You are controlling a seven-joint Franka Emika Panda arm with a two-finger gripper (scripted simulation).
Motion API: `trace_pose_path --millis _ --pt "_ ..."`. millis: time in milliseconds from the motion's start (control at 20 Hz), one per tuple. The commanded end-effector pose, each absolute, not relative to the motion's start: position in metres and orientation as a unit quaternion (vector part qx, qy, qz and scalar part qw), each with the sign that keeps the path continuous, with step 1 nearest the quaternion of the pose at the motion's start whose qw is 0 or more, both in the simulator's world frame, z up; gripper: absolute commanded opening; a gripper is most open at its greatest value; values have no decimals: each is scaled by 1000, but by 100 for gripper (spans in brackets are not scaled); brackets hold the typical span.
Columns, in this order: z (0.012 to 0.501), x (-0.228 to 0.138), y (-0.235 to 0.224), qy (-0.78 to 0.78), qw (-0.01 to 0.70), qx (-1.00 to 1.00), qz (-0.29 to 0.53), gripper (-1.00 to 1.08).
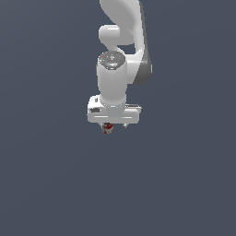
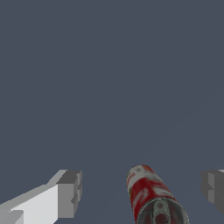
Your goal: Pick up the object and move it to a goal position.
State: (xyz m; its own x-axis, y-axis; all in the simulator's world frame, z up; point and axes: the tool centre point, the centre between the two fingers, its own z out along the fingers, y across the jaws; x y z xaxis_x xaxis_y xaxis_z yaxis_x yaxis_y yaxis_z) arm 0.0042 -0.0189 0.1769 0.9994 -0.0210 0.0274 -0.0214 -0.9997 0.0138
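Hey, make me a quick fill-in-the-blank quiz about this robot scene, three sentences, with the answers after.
1. The can between the fingers is mostly ____ with white marks.
2. In the wrist view, the pincer is ____, with a gap on each side of the can.
3. In the exterior view, the can peeks out ____ the white pincer.

Missing words: red; open; below

Arm (image 1: 120,41) hanging from twelve o'clock, wrist vertical.
Gripper (image 2: 142,190) pointing toward six, grey fingers (image 2: 70,192) spread wide apart.
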Motion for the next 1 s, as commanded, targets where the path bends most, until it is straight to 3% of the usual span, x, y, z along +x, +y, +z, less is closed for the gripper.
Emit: trace_pose_path --millis 0,950 --pt "177 4 -19 -11 7 1000 14 100" --pt "173 -12 -26 -4 7 1000 6 100"
